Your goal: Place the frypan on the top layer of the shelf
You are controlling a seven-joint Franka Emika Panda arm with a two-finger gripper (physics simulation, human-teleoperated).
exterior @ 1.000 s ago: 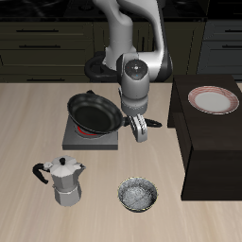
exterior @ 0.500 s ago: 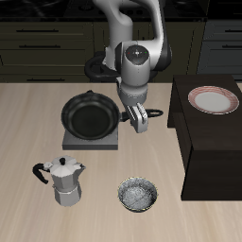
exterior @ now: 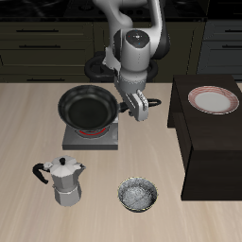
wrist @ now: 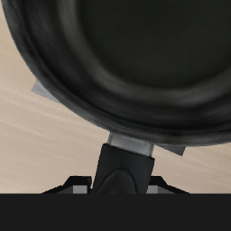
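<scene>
The round black frypan (exterior: 87,107) hangs just above the grey hotplate (exterior: 93,138), with a strip of red coil showing under its rim. My gripper (exterior: 130,105) is shut on the frypan's handle (exterior: 121,106) beside the pan. In the wrist view the frypan (wrist: 117,54) fills most of the frame, and its handle (wrist: 123,168) runs back between my fingers (wrist: 78,187). The shelf (exterior: 214,151) is the large dark box beside the hotplate, apart from the pan.
A white plate with a red rim (exterior: 211,100) lies on the shelf's top. A moka pot (exterior: 63,180) and a small patterned metal bowl (exterior: 138,195) stand nearer the table's front edge. Dark cabinets line the back.
The gripper has risen with the frypan. The pan lay low over the hotplate half a second ago and now hangs higher, uncovering part of the red coil.
</scene>
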